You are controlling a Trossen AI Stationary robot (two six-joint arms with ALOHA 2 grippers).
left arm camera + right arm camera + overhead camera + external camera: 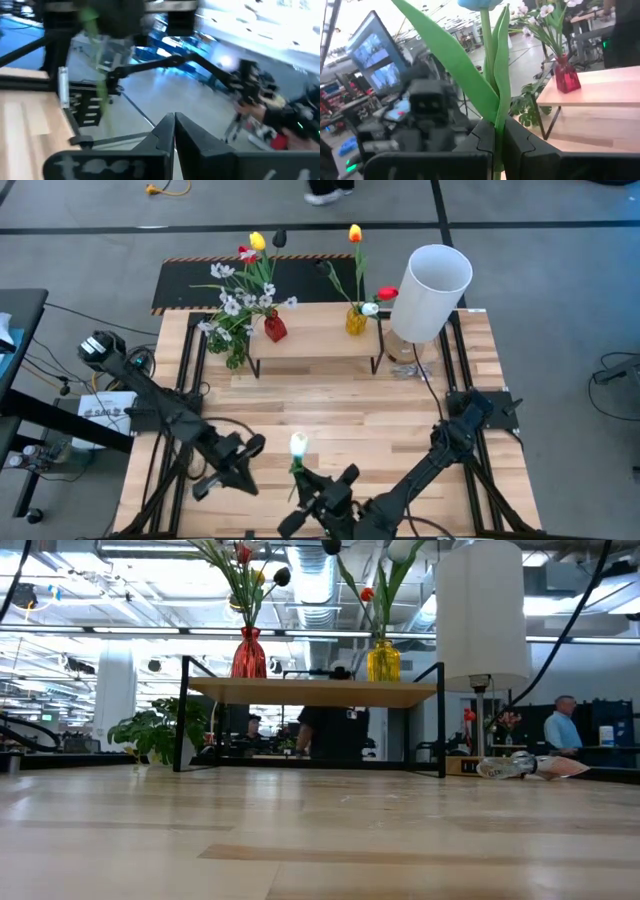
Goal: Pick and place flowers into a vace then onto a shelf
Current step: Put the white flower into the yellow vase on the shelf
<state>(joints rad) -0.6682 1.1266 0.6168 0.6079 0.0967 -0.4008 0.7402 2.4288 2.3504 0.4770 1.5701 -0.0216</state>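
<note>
right gripper [495,142]: clamped on tulip [298,446] stem, near table's front edge
left gripper [174,131]: pressed together, empty
handling: probably light, floppy; grip low on stem
shelf [320,335]: two vases on it

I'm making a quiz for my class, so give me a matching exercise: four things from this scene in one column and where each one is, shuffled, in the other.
Things:
1. red vase
2. yellow vase
3. white tulip
4. leaf sprig

Places:
A. on the tabletop beside the shelf's left end
B. held in the right tool
C. on the shelf, right part
D. on the shelf, left part

Pairs: 1-D, 2-C, 3-B, 4-A
</note>
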